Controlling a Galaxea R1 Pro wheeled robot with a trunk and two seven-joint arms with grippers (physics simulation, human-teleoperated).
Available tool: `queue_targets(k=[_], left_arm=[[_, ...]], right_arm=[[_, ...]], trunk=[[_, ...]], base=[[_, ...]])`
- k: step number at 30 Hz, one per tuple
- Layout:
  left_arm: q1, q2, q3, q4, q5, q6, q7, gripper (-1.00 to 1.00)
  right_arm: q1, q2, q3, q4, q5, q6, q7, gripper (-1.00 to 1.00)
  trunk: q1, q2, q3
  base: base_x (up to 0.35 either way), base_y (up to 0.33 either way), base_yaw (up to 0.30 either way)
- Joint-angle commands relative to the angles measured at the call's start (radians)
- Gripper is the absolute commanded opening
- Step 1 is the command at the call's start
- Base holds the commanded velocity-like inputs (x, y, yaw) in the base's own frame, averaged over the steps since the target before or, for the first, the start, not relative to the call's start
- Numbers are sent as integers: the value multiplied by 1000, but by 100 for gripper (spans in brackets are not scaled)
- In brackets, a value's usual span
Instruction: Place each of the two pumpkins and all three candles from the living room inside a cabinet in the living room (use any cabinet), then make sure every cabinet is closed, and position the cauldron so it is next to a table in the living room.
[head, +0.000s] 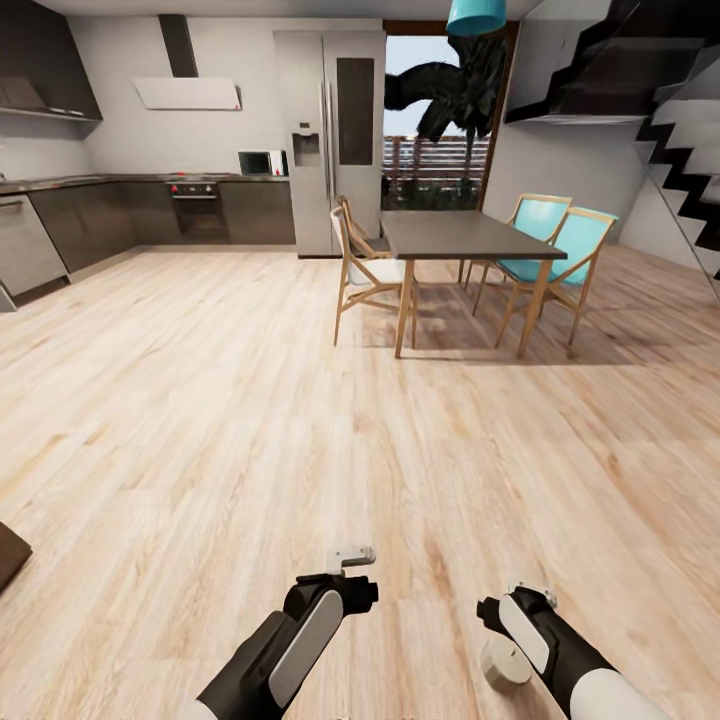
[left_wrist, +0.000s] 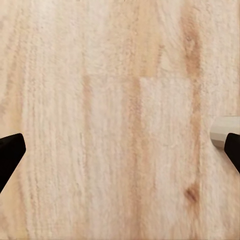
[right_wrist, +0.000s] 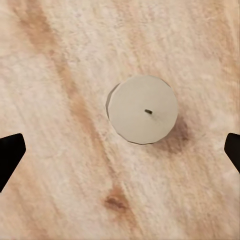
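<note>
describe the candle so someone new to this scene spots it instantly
Start at the dining table with teal chairs, then come straight down the pale wood floor to the right pincer. The candle stands upright on the floor beside it: a stubby pale cylinder with a tiny dark wick, the sole loose item nearby.

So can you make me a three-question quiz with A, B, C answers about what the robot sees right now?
1. Where is the candle?
A. on the dining table
B. on the wooden floor
C. on a chair

2. What colour are the seats of the two chairs on the far side of the dining table?
A. turquoise
B. red
C. black

3. How is the right end effector?
A. shut on the candle
B. open above the candle
C. holding a pumpkin

Answers: B, floorboards surround it; A, both seats are turquoise; B, its fingertips sit wide apart with the candle untouched.
</note>
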Motion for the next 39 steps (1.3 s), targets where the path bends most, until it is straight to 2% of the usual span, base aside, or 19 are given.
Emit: queue_targets(k=[1, 24, 39], left_arm=[[-1, 0, -2, -2, 10, 0, 10, 100], [-1, 1, -1, -34, 11, 20, 11, 100], [-1, 3, -1, -35, 11, 23, 10, 100]], right_arm=[[-1, -2, 8, -2, -9, 3, -9, 100], [-1, 0, 8, -1, -8, 3, -8, 100], [-1, 1, 9, -3, -8, 3, -8, 100]], trunk=[[4, -8, -4], [92, -169, -76], [99, -172, -134]], base=[[0, 0, 0], [-8, -60, 0], [-28, -49, 0]])
